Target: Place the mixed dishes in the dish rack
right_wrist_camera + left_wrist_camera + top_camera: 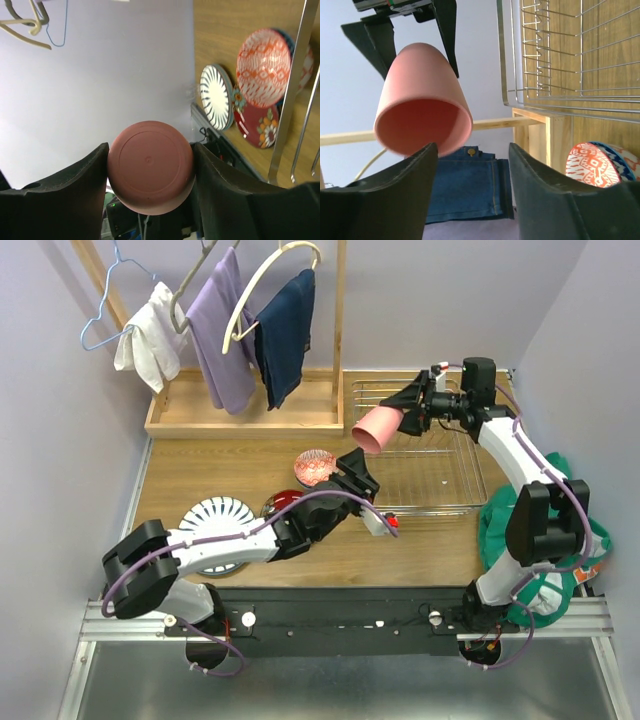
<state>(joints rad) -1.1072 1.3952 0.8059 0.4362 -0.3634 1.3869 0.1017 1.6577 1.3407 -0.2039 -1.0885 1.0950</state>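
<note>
Right hand [405, 418], upper right of centre, clamped on pink cup [377, 430] at its base. The cup is held tipped sideways above dish rack's [440, 485] left edge. Left hand [358, 472] just below, fingers apart, gripping nothing. Red floral plate [283, 502] mostly hidden under left arm. Blue-white bowl [627, 160] only a sliver behind red-pink bowl [315, 467].

The right gripper [150, 152] pinches the pink cup [151, 175] by its base (both fingers [75, 185] touching it); beyond lie the red-pink bowl [263, 67], striped plate [216, 96] and red floral plate [257, 125].
</note>
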